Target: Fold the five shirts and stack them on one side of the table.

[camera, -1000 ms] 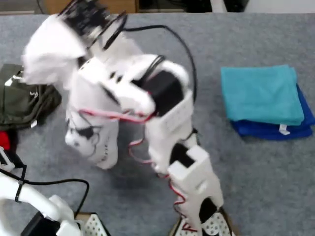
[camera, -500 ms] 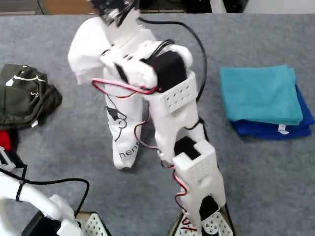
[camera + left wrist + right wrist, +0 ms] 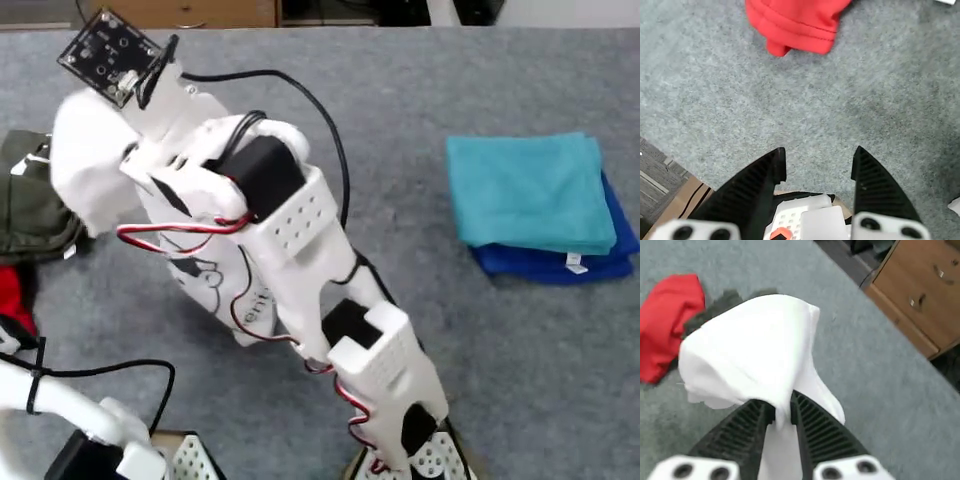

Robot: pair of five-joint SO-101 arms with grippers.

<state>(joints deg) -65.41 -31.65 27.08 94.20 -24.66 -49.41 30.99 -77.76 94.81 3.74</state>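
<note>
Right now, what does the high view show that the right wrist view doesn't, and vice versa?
High view: a folded teal shirt lying on a blue shirt. Right wrist view: the right hand shut on the white shirt, and the drawer handles of a wooden cabinet. Both: the white shirt hanging over the grey table, with the red shirt and the dark green shirt nearby.

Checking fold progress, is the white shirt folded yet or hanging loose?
Hanging loose, not folded: the right gripper pinches the white shirt bunched between its jaws, the rest draping down crumpled.
</note>
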